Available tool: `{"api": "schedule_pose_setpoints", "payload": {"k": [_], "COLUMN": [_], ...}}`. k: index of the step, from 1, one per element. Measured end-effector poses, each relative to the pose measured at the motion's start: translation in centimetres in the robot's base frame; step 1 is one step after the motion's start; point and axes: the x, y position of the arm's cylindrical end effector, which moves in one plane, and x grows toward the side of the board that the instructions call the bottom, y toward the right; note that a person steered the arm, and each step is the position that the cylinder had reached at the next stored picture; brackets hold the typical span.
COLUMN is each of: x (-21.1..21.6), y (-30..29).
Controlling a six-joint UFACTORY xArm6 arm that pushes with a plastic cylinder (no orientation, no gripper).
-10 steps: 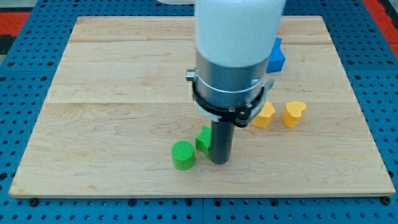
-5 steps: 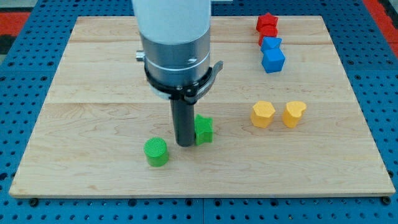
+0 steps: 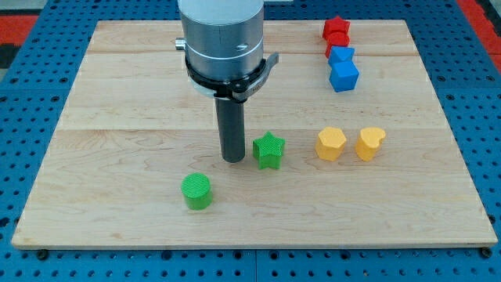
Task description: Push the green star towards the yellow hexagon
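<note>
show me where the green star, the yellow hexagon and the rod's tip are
green star (image 3: 268,150): camera view, middle of its top face.
yellow hexagon (image 3: 331,143): camera view, centre of the block.
my tip (image 3: 233,160): camera view, rod's very end, just on the view's left of the star.

Wooden board (image 3: 117,117) on a blue pegboard surface; dark rod descending from a grey and white arm housing; my tip (image 3: 232,160) resting on the board just left of the green star (image 3: 268,150), close beside it, contact not clear; yellow hexagon (image 3: 331,144) to the star's right with a gap between; yellow heart-like block (image 3: 370,143) just right of the hexagon; green cylinder (image 3: 196,191) below-left of the tip, apart; two red blocks (image 3: 337,31) and two blue blocks (image 3: 343,69) clustered at the view's upper right.
</note>
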Motion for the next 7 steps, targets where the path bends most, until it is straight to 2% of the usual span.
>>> {"api": "schedule_pose_setpoints", "payload": {"k": [7], "x": [-0.7], "y": [4.6]}}
